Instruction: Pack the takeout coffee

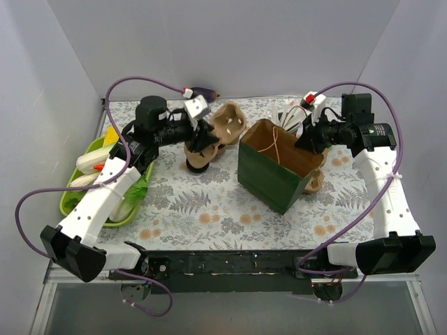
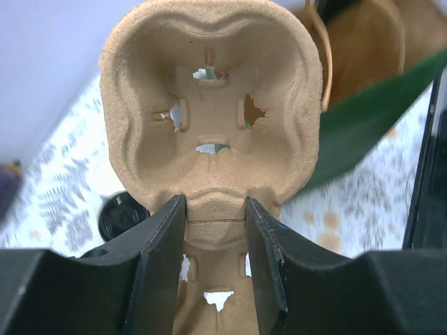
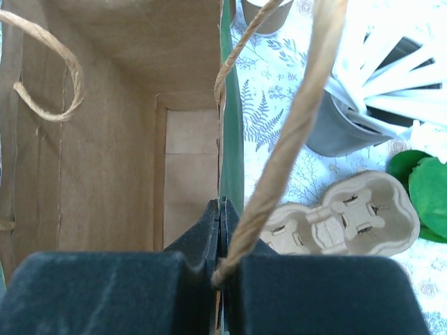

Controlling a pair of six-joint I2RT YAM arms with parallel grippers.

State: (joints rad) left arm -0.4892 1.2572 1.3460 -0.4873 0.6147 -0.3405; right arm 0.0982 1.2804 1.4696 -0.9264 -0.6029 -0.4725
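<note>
My left gripper (image 1: 202,136) (image 2: 215,209) is shut on the narrow waist of a tan pulp cup carrier (image 1: 228,122) (image 2: 209,91), holding it above the table left of the green bag (image 1: 269,178) (image 2: 356,132). The carrier's cells hold nothing. My right gripper (image 1: 307,143) (image 3: 221,202) is shut on the bag's far rim (image 3: 230,139), with a twine handle (image 3: 293,132) lying across its fingers. The bag stands open and its brown inside is bare. A round black lid (image 2: 122,216) shows by my left finger. I cannot tell whether it is the takeout coffee.
A second pulp carrier (image 3: 342,216) (image 1: 316,181) lies on the table right of the bag. A grey cup of white sticks (image 3: 332,129) stands behind it. A green bin (image 1: 70,199) with vegetables sits at the left edge. A dark purple object (image 1: 204,91) is at the back.
</note>
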